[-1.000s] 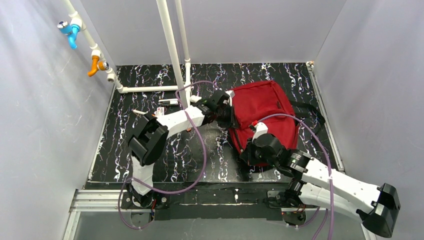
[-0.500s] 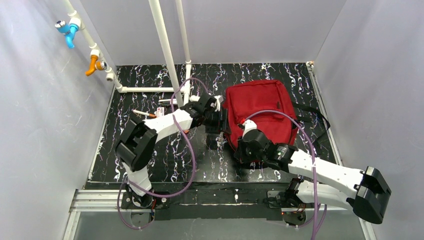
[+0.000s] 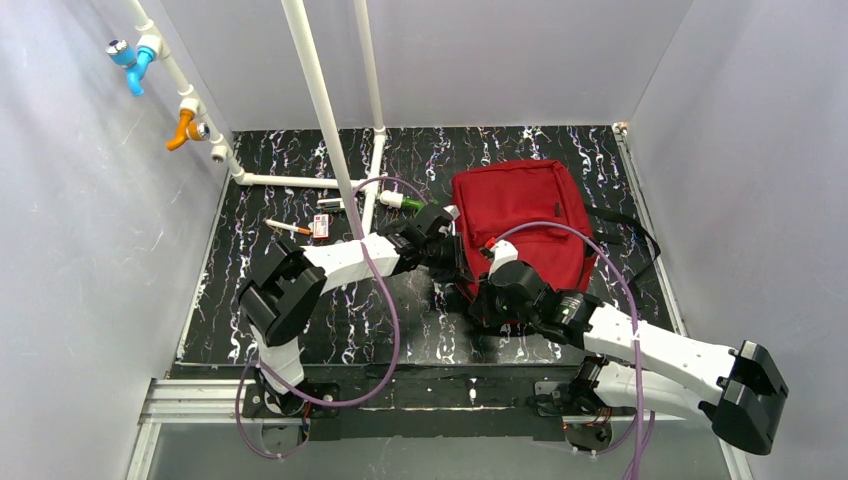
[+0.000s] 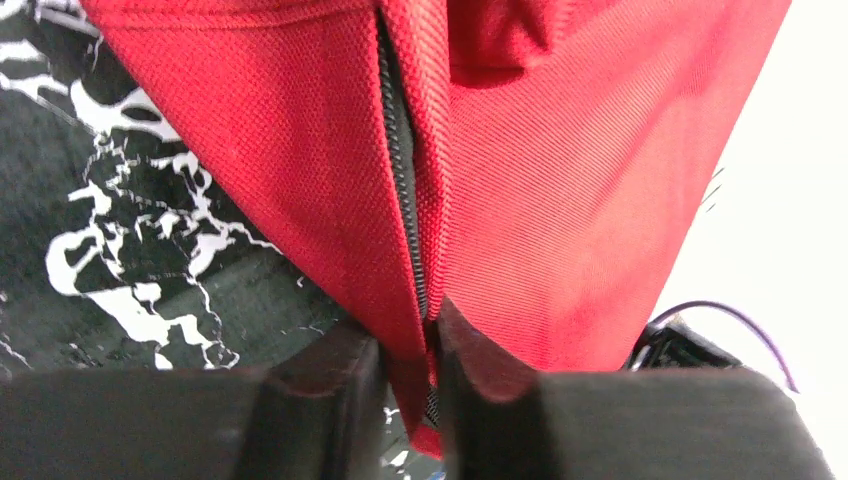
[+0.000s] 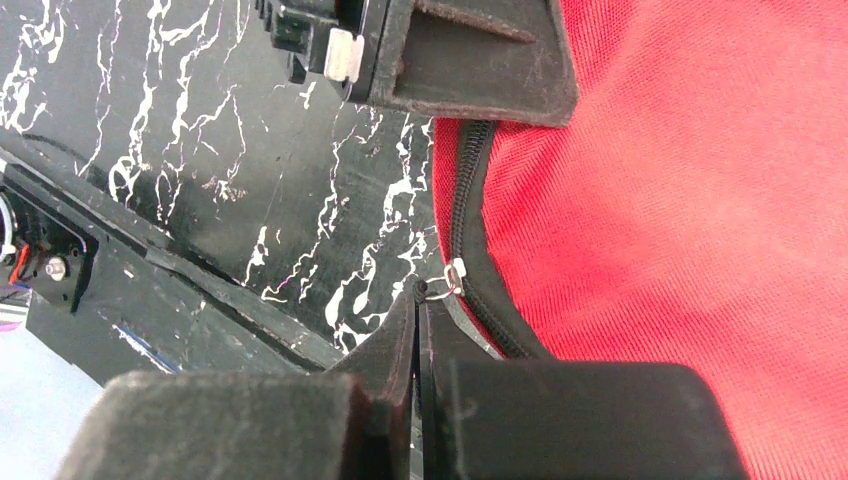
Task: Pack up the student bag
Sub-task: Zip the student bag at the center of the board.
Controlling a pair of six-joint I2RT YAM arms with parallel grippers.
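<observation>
The left gripper (image 4: 432, 345) pinches the student bag (image 4: 560, 200) at its zipper edge. The right gripper (image 5: 418, 305) clamps the zipper pull (image 5: 445, 280) at its fingertips.

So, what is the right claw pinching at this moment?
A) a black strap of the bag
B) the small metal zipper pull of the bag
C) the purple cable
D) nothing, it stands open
B: in the right wrist view the right claw is closed on the small metal zipper pull at the edge of the red student bag.
</observation>
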